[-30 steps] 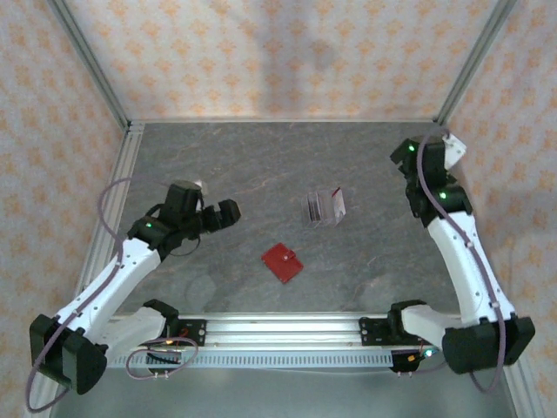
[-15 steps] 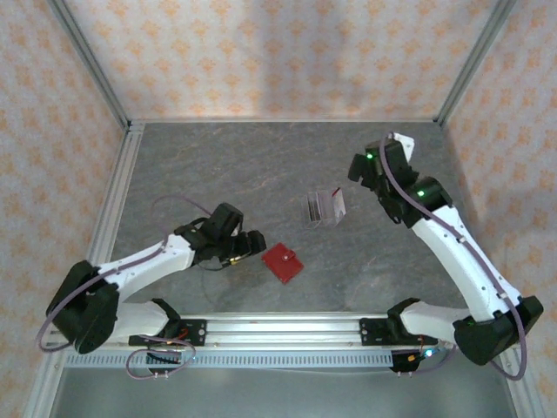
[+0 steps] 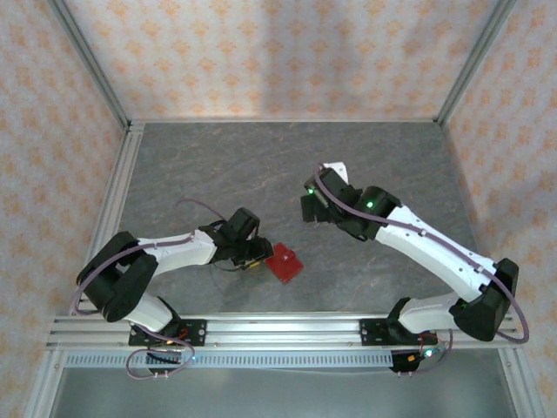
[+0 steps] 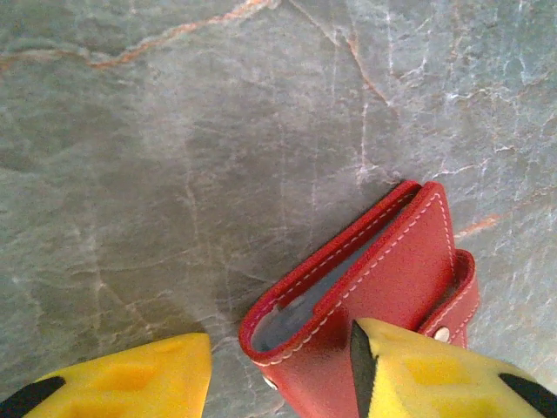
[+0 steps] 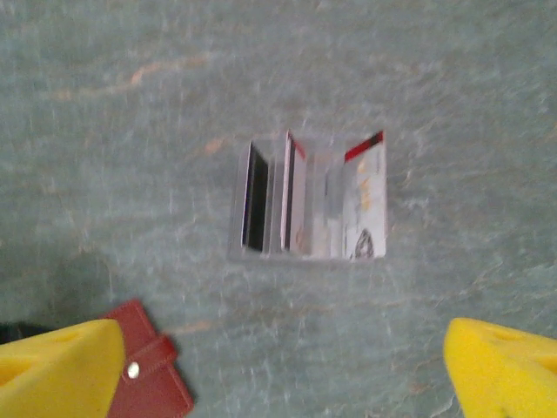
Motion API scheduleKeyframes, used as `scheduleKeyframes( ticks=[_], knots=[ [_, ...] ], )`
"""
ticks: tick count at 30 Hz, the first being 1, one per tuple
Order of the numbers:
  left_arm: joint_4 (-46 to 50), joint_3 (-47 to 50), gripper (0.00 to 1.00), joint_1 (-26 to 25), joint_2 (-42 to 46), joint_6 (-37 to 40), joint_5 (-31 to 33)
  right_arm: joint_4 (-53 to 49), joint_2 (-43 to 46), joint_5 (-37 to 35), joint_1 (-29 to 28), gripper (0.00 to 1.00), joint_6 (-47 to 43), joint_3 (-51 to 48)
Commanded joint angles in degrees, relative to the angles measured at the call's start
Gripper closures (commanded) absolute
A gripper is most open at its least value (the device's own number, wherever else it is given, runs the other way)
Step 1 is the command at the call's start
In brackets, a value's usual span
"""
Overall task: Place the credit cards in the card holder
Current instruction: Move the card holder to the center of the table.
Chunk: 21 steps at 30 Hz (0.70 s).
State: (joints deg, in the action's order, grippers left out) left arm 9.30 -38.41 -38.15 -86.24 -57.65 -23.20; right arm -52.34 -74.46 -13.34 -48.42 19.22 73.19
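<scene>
So, starting at the near edge: the left gripper (image 3: pixel 253 259) is seen low over the grey marbled table (image 3: pixel 209 165), right at the left side of the card holder (image 3: pixel 285 262). In the left wrist view the left gripper (image 4: pixel 274 366) is spread fairly wide, nothing clamped. The near corner of the card holder (image 4: pixel 383 270) is caught between the yellow fingers (image 4: pixel 122 379), and the right-side finger overlaps the red leather. Whether it's actually touching can't be told from here.

The card holder is lying flat on the table and folded over. A slim gap is left along its edge, where pale grey lining can be seen. The snap tab (image 4: pixel 457 300) is tucked at its far side, with a small metal stud showing.

A bit further out, the right gripper (image 3: pixel 314 207) is hung above the middle of the table. Its fingers are held wide apart in the right wrist view, and the right gripper (image 5: pixel 283 374) has nothing in it. A corner of the card holder (image 5: pixel 148 383) is picked up at the lower left of that view, well apart from the clear rack (image 5: pixel 309 251).

The credit cards (image 5: pixel 364 193) are parked upright in the slots of that rack, pale with red marks at the top corners. The picture is too blurry for an exact count.

Behind it all, the table is closed off by patterned walls (image 3: pixel 261 52).
</scene>
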Motion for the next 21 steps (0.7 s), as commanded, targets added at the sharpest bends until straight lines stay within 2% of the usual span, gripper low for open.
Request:
scheduleKeyframes(
  ticks=[1,7,21],
  knots=[
    [-3.04,-0.97,0.60,-0.28,-2.77,-0.62,2.62,-1.63,1.38,4.46,-0.66,0.12,0.48,-3.02],
    [-4.58,-4.86,0.70,-0.34,-7.65,-0.37,1.66,0.01,1.95,8.62,-0.96,0.31,0.86,-7.68],
    [-3.12,-20.81,0.77,-0.49,-18.57,2.09,-0.25,7.02,-1.09,17.09,-0.97,0.51,1.28,-13.10]
  ],
)
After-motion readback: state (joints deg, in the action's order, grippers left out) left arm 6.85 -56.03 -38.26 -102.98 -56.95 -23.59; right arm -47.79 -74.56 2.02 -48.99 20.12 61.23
